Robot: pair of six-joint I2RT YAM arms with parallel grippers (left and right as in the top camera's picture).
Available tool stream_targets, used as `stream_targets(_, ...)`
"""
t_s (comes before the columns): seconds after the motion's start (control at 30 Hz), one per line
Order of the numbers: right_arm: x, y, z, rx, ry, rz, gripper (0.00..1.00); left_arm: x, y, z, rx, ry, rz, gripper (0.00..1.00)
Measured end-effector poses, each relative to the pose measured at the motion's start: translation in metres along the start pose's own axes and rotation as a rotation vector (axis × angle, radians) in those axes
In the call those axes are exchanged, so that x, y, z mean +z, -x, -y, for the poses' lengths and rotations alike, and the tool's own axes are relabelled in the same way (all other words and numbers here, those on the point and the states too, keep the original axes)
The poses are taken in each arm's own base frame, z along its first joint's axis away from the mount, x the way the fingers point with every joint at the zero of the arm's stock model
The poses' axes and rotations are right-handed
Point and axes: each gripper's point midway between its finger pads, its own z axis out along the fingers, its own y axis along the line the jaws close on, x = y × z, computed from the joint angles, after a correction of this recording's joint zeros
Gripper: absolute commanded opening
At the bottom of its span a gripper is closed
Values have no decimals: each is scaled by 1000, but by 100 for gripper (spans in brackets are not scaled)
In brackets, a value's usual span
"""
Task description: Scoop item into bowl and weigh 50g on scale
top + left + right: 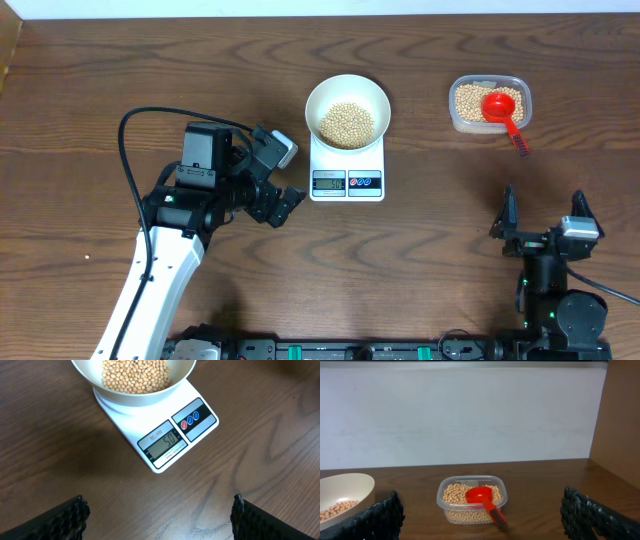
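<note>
Bowl with beans seated on scale, toward far edge of bench. 50 read on display. Left tool, right tool: both held apart.

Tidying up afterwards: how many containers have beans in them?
2. The white bowl sits on the scale; the clear tub, with the red scoop in it, stands off to the scale's right.
</note>
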Motion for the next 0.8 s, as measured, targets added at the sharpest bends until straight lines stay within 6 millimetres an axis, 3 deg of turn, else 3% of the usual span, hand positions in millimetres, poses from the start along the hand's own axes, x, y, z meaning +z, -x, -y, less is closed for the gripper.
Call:
stream_targets(0.4, 3, -30, -17, 6, 70, -24, 99, 0, 0, 0, 0, 0, 0, 93)
stream_targets(0.67, 0, -73, -19, 32, 77, -174, 99, 0, 0, 0, 0, 0, 0, 93)
stream_targets(0.8, 0, -73, -19, 8, 82, -173, 99, 0, 0, 0, 0, 0, 0, 93)
